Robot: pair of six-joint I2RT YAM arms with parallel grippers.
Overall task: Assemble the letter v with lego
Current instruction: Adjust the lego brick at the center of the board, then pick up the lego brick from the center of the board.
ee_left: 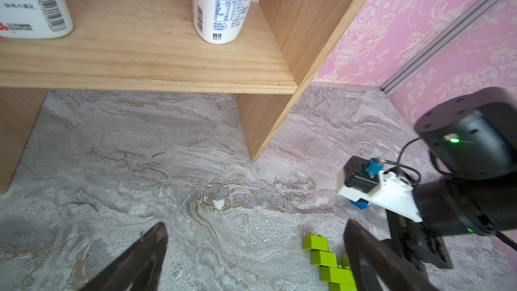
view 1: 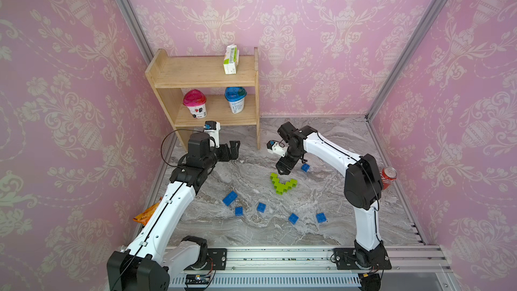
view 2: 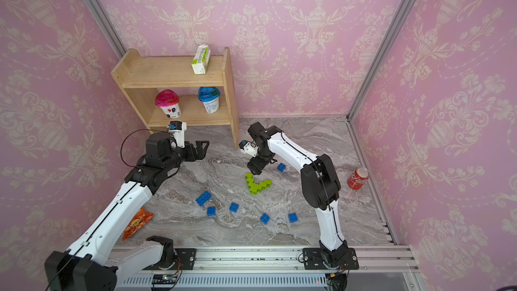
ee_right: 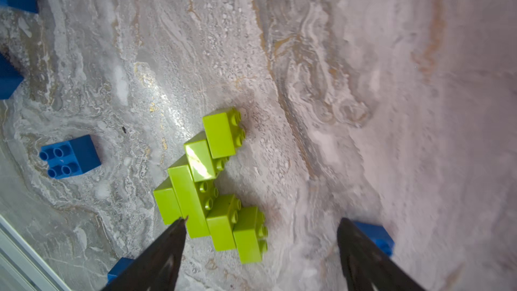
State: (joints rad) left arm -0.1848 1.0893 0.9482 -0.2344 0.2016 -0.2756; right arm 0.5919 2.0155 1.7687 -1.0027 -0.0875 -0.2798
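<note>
On the counter, the green lego lies in a V shape. The right tool hangs just above one end, wide open and empty. The left tool, open and empty too, is by the shelf. A low swing of the right tool could bump the V and knock bricks loose. One blue brick is half hidden behind a finger.
</note>
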